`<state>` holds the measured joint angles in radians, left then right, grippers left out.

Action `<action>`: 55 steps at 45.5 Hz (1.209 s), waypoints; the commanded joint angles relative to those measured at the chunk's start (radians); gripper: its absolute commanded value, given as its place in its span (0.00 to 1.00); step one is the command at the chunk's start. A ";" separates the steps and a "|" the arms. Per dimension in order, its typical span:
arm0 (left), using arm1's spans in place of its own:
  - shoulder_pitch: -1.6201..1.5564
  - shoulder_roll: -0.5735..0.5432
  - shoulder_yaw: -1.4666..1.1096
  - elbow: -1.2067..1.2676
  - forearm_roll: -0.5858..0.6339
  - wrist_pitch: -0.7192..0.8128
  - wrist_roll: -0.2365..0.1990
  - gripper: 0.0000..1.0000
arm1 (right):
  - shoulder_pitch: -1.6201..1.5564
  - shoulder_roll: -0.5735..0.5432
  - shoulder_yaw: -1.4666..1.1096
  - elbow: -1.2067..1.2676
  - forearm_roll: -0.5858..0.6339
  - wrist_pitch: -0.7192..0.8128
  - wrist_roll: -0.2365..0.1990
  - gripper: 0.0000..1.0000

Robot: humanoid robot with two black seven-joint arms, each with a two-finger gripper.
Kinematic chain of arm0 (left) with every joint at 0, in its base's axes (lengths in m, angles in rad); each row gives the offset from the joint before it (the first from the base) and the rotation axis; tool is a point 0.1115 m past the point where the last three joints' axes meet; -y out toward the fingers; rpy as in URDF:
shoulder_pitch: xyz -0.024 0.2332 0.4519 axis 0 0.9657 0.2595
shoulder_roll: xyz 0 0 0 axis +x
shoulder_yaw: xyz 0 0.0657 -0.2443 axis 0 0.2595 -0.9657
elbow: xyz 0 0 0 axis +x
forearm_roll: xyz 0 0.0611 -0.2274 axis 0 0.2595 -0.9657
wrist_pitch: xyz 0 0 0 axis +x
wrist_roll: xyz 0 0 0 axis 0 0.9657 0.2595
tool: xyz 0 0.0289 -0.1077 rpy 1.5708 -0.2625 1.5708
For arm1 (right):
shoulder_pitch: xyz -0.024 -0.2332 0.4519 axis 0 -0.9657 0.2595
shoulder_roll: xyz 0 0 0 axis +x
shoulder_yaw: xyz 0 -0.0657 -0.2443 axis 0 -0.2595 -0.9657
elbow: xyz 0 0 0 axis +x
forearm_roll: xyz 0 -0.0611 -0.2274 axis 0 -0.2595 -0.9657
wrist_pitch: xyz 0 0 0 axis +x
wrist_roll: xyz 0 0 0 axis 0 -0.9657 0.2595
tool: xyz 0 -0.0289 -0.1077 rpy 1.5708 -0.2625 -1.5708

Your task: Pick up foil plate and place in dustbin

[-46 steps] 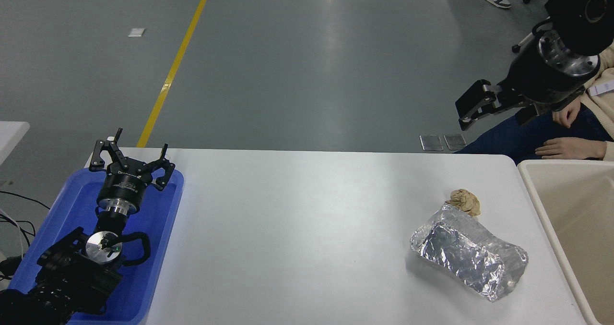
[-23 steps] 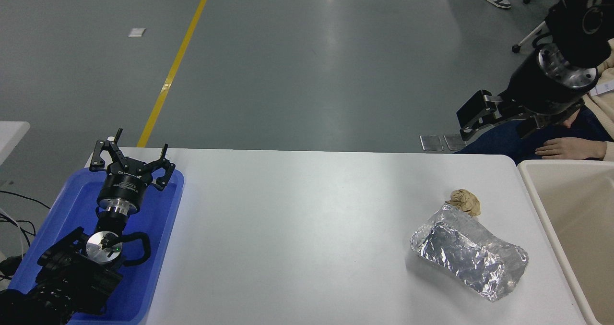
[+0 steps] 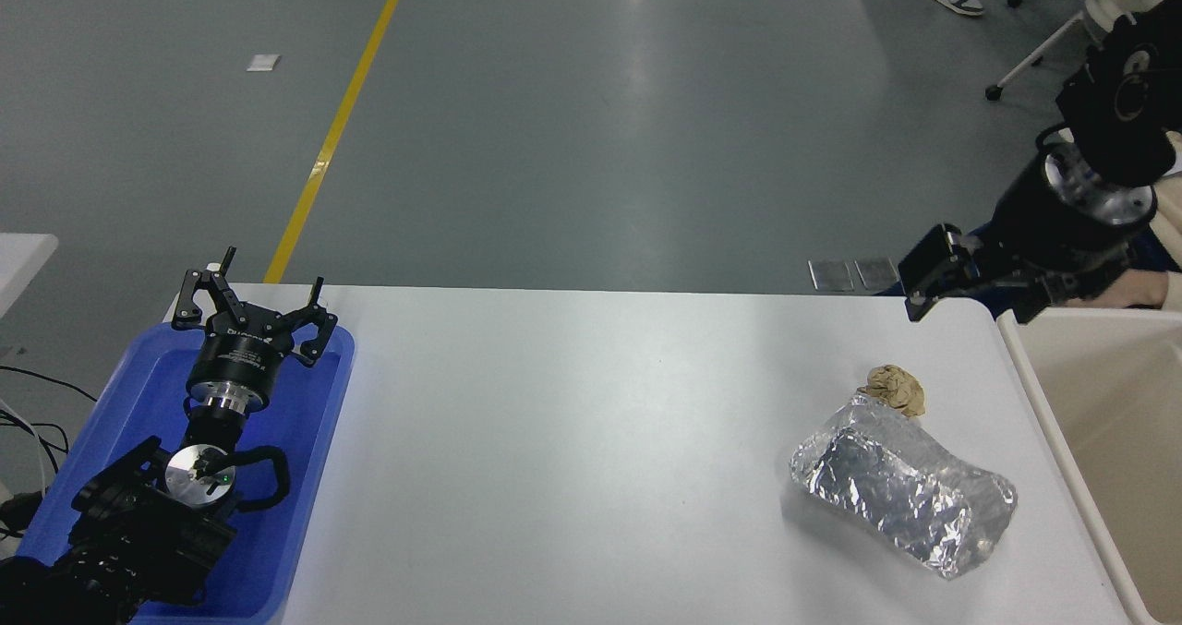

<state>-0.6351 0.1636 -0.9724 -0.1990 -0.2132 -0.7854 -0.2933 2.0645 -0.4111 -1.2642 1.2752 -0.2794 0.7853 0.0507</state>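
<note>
- The foil plate (image 3: 903, 498) is lying wrinkled on the white table (image 3: 572, 440) near its right end, just beside the dustbin (image 3: 1099, 440), with a small tan paper wad (image 3: 894, 389) touching its far edge.
- The dustbin is showing only its left rim, part of its far rim and some of its inside; the rest is being cut off by the picture's right edge.
- The right gripper (image 3: 928, 279) is hanging above the table's far right corner, clear of the foil plate; from this angle it cannot be told whether its jaws are spread or pressed together.
- The left gripper (image 3: 254, 306) is sitting parked over a blue tray (image 3: 305, 505) at the lower left, its jaws spread and holding nothing.
- White lettering on the left gripper's body is too small to read.
- A person's hand (image 3: 1145, 288) is peeking out behind the right arm, mostly hidden.
</note>
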 commanded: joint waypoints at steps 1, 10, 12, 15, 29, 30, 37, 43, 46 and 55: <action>0.000 -0.002 0.001 0.000 0.000 0.000 -0.001 1.00 | -0.181 -0.012 0.002 -0.002 -0.021 -0.066 -0.003 1.00; 0.000 0.001 0.000 0.001 -0.002 0.000 -0.001 1.00 | -0.283 -0.012 0.034 -0.002 -0.193 -0.342 -0.003 0.99; 0.000 0.001 0.000 0.001 -0.002 0.000 -0.001 1.00 | -0.313 -0.011 0.040 -0.002 -0.231 -0.392 -0.003 0.99; 0.000 0.001 0.000 0.001 -0.003 0.000 -0.001 1.00 | -0.371 -0.011 0.055 -0.011 -0.306 -0.469 -0.003 0.98; 0.000 0.001 0.000 0.001 -0.003 0.000 -0.001 1.00 | -0.578 -0.028 0.131 -0.132 -0.557 -0.681 -0.003 0.88; 0.000 0.001 0.000 0.001 -0.003 0.000 -0.001 1.00 | -0.593 -0.028 0.135 -0.143 -0.567 -0.690 -0.003 0.88; 0.000 0.001 0.000 0.001 -0.002 0.000 -0.001 1.00 | -0.678 -0.028 0.177 -0.204 -0.647 -0.722 -0.003 0.87; 0.000 0.001 0.000 0.000 -0.002 0.000 -0.001 1.00 | -0.753 -0.023 0.183 -0.255 -0.699 -0.745 -0.003 0.87; 0.000 0.001 0.000 0.001 -0.003 0.000 -0.001 1.00 | -0.785 -0.023 0.183 -0.277 -0.725 -0.762 -0.003 0.87; 0.000 0.001 0.000 0.001 -0.002 0.000 -0.001 1.00 | -0.830 -0.021 0.195 -0.313 -0.739 -0.795 -0.003 0.81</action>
<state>-0.6354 0.1642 -0.9726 -0.1980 -0.2155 -0.7854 -0.2946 1.3111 -0.4331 -1.0906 1.0168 -0.9680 0.0350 0.0479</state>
